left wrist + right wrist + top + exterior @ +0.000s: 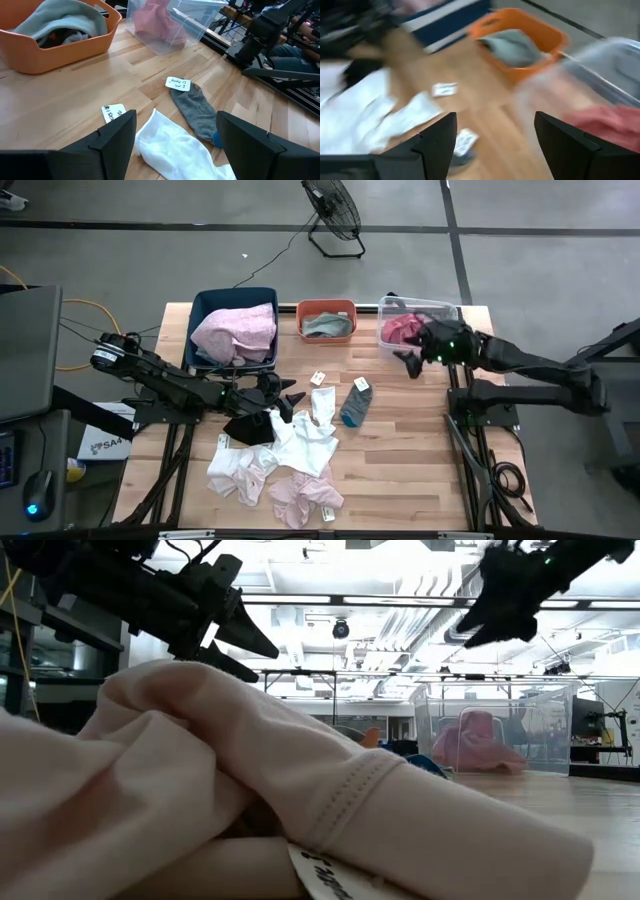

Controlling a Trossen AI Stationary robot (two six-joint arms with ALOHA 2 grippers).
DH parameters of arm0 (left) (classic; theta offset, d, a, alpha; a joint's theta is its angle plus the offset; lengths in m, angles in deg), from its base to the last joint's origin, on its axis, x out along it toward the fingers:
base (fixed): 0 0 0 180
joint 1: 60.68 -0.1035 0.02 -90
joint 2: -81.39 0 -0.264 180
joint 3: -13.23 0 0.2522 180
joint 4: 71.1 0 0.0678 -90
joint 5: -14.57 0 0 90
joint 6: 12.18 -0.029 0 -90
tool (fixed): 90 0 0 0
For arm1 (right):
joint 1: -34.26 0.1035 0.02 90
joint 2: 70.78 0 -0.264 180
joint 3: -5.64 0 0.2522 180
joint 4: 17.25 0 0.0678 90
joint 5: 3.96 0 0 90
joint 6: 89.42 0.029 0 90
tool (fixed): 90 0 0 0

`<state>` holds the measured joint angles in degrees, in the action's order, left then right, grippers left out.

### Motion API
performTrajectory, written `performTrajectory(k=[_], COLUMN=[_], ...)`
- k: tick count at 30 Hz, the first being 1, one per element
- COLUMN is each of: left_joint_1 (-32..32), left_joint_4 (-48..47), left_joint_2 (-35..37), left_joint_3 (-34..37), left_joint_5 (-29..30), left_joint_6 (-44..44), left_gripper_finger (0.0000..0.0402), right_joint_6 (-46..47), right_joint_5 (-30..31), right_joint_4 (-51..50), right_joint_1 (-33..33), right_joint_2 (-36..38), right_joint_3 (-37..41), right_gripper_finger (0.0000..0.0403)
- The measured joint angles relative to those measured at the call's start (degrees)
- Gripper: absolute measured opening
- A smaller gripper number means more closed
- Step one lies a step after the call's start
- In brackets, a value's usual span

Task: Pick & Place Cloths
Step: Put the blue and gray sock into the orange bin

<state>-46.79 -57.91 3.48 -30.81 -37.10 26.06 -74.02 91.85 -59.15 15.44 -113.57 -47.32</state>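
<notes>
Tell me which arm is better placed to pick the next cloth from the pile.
Probably left. The left gripper hangs open right over the pile, by the white cloth and grey sock. The right gripper, also open, is off by the clear bin.

White cloths (300, 442) lie heaped near the table's front, a black one (250, 427) at their left, pale pink ones (305, 498) nearest. A grey sock (355, 404) lies flat just right. Others fill the far bins.

Both end effectors — left (285, 394), right (408, 360) — gape.
</notes>
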Motion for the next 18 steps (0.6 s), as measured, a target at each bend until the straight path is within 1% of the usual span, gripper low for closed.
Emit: performTrajectory(k=[4, 8, 11, 14, 18], left_joint_1=[0.02, 0.00, 0.00, 0.00, 0.01], left_joint_4=[-0.04, -0.05, -0.04, -0.04, -0.04], left_joint_2=[0.00, 0.00, 0.00, 0.00, 0.00], left_joint_3=[0.00, 0.00, 0.00, 0.00, -0.01], left_joint_5=[0.00, 0.02, 0.02, 0.02, 0.02], left_joint_6=[0.00, 0.00, 0.00, 0.00, 0.00], left_gripper_finger=[0.0268, 0.0268, 0.0268, 0.0268, 0.0268], right_joint_6=[-3.15, -1.88, -0.40, -0.63, -3.47], right_joint_5=[0.01, 0.61, 2.14, 2.19, 2.27], right_joint_4=[0.56, 3.79, 9.88, 15.99, 25.56], right_joint_1=[8.69, 14.62, 17.82, 20.07, 21.55], right_joint_2=[-0.25, -2.46, -4.90, -8.25, -12.93], right_joint_3=[1.44, 6.25, 10.88, 15.11, 19.07], right_gripper_finger=[0.0258, 0.0258, 0.0258, 0.0258, 0.0258])
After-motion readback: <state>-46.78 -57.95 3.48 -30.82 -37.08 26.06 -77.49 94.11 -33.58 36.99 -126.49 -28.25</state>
